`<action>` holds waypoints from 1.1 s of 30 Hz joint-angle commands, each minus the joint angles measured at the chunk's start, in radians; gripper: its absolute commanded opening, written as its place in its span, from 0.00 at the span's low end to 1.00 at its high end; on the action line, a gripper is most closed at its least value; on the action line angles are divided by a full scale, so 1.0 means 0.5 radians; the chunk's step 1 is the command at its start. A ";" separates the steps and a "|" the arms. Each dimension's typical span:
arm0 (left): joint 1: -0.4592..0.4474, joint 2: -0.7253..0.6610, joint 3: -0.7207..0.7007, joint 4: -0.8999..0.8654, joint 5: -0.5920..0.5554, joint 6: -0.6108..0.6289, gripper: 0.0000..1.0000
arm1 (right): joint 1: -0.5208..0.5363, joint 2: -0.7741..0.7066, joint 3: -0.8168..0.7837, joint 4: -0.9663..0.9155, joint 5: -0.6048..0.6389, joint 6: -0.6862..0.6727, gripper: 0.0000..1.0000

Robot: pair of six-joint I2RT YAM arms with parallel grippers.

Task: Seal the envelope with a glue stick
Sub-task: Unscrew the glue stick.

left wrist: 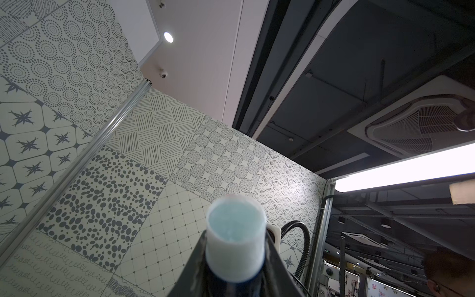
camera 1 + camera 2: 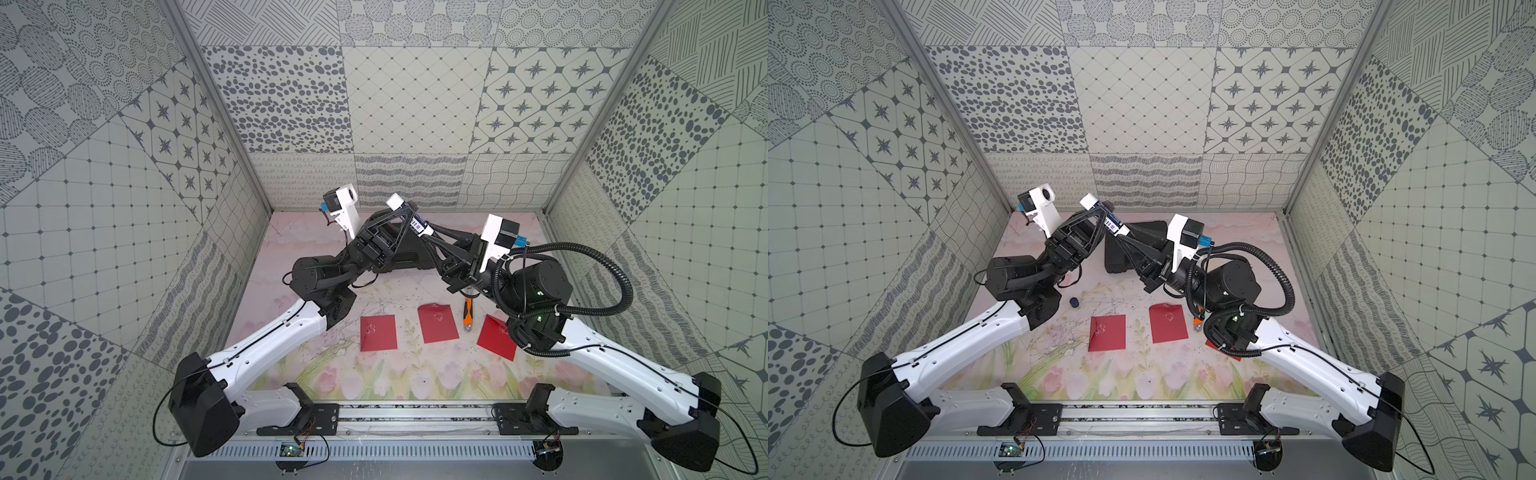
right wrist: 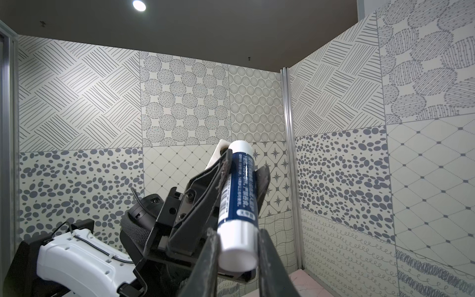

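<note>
- My left gripper (image 2: 411,211) is raised over the back of the table (image 2: 415,374), jaws clamped on the labelled middle of the glue stick (image 2: 417,224).
- The glue stick hangs tilted in the air between the two arms. In the left wrist view its uncapped end shows pale blue glue.
- My right gripper (image 3: 238,257) has its jaws pressed tight on the stick's white base end.
- A small dark round thing (image 2: 1074,302) lies beside the left arm's wrist. It's probably the cap, though it's too small for me to be sure.
- The left red envelope (image 2: 378,333) and middle red envelope (image 2: 438,325) lie flat, apart from each other.
- An orange-and-black wrench (image 2: 467,316) lies just right of the middle one.
- The right red envelope (image 2: 494,343) is partly hidden under my right arm.
</note>
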 commanded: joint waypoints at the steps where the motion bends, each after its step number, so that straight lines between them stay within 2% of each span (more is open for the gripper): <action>1: -0.023 -0.030 0.002 -0.036 -0.093 -0.009 0.00 | 0.021 -0.046 0.073 -0.071 0.014 -0.567 0.07; 2: -0.029 -0.042 0.000 -0.071 -0.116 -0.006 0.00 | 0.023 -0.056 0.063 -0.072 -0.040 -0.772 0.07; 4: -0.046 -0.064 -0.002 -0.157 -0.174 0.006 0.00 | 0.048 -0.076 -0.001 -0.070 -0.184 -1.409 0.06; 7: -0.062 -0.084 -0.009 -0.229 -0.244 0.010 0.00 | 0.104 -0.064 -0.014 -0.150 -0.194 -2.114 0.07; 10: -0.069 -0.068 -0.006 -0.235 -0.275 -0.019 0.00 | 0.128 -0.040 0.003 -0.249 -0.185 -2.581 0.06; 12: -0.074 -0.047 -0.003 -0.214 -0.280 -0.041 0.00 | 0.129 -0.017 0.001 -0.223 -0.132 -2.668 0.07; 20: -0.080 0.002 0.011 -0.154 -0.300 -0.095 0.00 | 0.158 -0.041 -0.085 -0.147 -0.004 -2.446 0.10; 21: -0.082 0.000 0.006 -0.151 -0.301 -0.095 0.00 | 0.164 -0.055 -0.104 -0.136 0.035 -2.386 0.12; 23: -0.081 -0.008 -0.003 -0.159 -0.305 -0.075 0.00 | 0.165 -0.102 -0.142 -0.125 0.082 -2.225 0.21; 26: -0.083 -0.033 -0.012 -0.206 -0.274 -0.016 0.00 | 0.165 -0.194 -0.149 -0.239 0.156 -1.879 0.27; 28: -0.080 -0.059 -0.012 -0.257 -0.195 0.058 0.00 | 0.165 -0.260 -0.141 -0.348 0.204 -1.549 0.36; 29: -0.081 -0.075 -0.013 -0.300 -0.161 0.105 0.00 | 0.165 -0.291 -0.144 -0.390 0.206 -1.411 0.37; 33: -0.079 -0.128 -0.020 -0.400 -0.001 0.297 0.00 | 0.166 -0.421 -0.203 -0.506 0.085 -0.810 0.46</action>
